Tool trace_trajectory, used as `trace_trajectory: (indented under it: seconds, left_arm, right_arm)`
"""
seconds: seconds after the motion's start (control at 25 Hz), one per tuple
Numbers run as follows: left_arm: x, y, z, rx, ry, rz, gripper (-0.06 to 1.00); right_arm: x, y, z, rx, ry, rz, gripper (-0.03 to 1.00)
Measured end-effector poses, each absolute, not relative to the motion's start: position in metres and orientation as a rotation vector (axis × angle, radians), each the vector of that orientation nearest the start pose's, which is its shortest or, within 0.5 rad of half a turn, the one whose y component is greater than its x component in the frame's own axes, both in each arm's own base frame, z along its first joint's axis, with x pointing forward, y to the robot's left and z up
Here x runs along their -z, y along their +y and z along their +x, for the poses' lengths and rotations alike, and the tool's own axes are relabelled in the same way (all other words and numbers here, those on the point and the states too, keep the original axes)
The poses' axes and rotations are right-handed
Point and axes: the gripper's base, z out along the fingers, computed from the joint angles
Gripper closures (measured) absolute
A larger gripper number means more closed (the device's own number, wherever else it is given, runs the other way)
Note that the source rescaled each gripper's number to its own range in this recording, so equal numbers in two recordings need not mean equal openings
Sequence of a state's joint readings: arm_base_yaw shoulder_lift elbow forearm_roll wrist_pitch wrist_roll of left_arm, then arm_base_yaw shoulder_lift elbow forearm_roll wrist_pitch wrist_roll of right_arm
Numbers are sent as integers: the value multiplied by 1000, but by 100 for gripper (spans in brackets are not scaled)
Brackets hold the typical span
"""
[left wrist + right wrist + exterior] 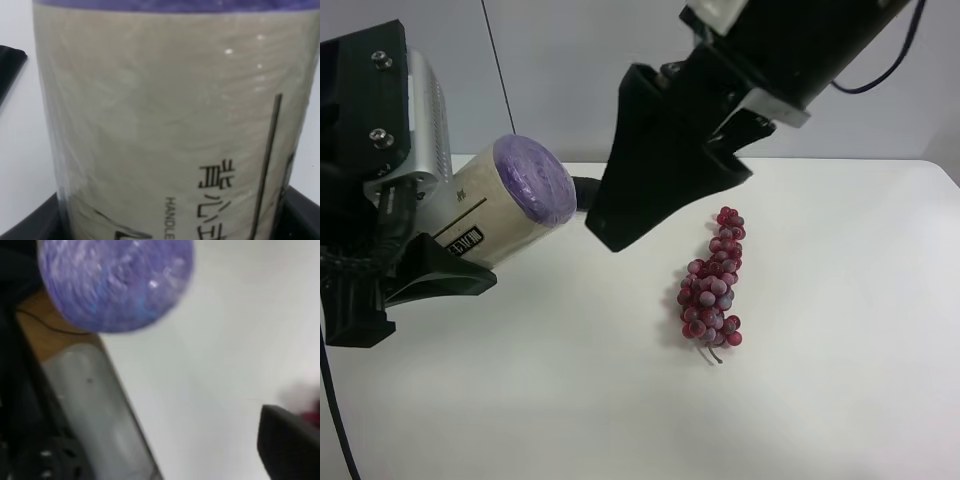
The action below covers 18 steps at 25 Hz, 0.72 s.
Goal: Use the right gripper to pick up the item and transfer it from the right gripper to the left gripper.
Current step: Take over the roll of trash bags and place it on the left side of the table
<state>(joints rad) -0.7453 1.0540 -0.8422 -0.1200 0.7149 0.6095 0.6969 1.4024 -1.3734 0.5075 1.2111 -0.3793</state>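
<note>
The item point(515, 205), a roll with a purple end and a cream label with dark print, is held above the table, tilted, with its purple end pointing up and right. The left gripper point(460, 250), on the arm at the exterior high view's left, is shut on its lower part. In the left wrist view the item point(165, 115) fills the frame, with black fingers point(30, 225) at either side of its base. The right gripper point(670, 200) hangs open just right of the item's purple end point(115, 280), apart from it, nothing between its jaws.
A red-purple grape bunch point(713, 285) lies on the white table point(840, 400), below and to the right of the right gripper. The left arm's silver-grey block point(420, 110) sits at the far left of the exterior high view.
</note>
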Motion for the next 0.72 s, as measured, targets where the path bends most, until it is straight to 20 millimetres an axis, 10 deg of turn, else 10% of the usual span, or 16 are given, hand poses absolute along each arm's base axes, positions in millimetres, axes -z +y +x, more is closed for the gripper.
trace_trajectory:
  seconds: [0.72]
  left_arm:
    - [-311,-145,147,199,1925,1455,94]
  right_arm:
    - [-431,122,124,-492,2261,-945,-2]
